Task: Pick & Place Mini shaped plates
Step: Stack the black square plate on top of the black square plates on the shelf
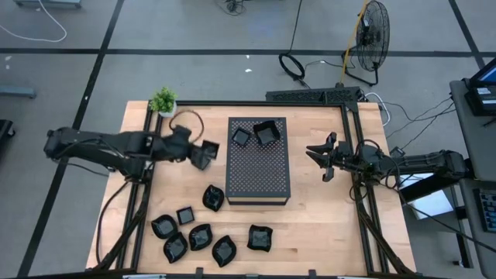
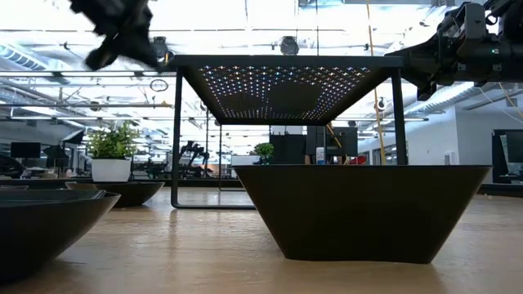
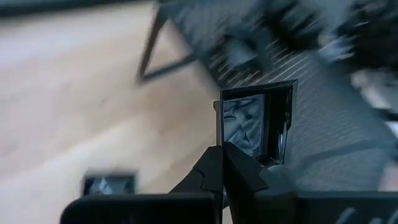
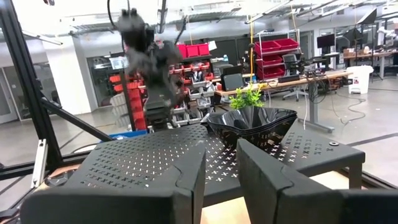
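left gripper (image 1: 195,151): clamped on square plate (image 1: 203,155), aloft left of box (image 1: 258,172) | right gripper (image 1: 318,157): fingers apart, empty, right of box | plates at two spots on box, seven near table (image 1: 318,225) edge

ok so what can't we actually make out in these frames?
- Left gripper: shut on a square mini plate; the left wrist view is motion-blurred, so the grip depth on the rim is unclear.
- Plates at two spots on the perforated box: only one stack shows in the right wrist view, its base hidden behind the right gripper.
- Table plates: the low view shows only side profiles, some cut off at the left edge.
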Action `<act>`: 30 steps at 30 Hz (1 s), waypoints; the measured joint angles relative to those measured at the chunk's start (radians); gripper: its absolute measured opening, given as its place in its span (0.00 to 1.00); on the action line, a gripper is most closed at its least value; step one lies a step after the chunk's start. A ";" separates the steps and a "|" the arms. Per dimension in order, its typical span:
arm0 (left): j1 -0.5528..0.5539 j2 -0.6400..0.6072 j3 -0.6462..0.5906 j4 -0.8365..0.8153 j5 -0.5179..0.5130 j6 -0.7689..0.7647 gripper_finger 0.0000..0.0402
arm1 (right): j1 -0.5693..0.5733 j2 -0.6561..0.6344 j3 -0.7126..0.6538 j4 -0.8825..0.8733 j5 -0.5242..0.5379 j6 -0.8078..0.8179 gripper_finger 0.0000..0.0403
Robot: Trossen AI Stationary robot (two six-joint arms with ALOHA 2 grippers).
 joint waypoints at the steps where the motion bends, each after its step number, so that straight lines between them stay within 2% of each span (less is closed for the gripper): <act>1: 0.015 0.008 0.030 0.013 0.009 0.045 0.01 | 0.000 0.000 0.000 0.000 0.000 0.000 0.19; 7: 0.131 0.174 0.234 0.002 0.099 0.254 0.01 | 0.000 0.000 0.000 -0.004 0.000 0.015 0.19; 15: 0.238 0.455 0.458 -0.049 0.197 0.416 0.01 | 0.000 0.000 0.000 -0.003 0.000 0.042 0.19; 21: 0.264 0.556 0.478 -0.052 0.205 0.410 0.02 | 0.000 0.000 0.000 0.000 0.000 0.042 0.19; 25: 0.273 0.575 0.478 -0.066 0.205 0.400 0.01 | 0.000 0.000 0.000 0.000 0.000 0.042 0.19; 30: 0.274 0.576 0.478 -0.067 0.205 0.403 0.07 | 0.000 0.000 0.000 0.000 0.000 0.042 0.19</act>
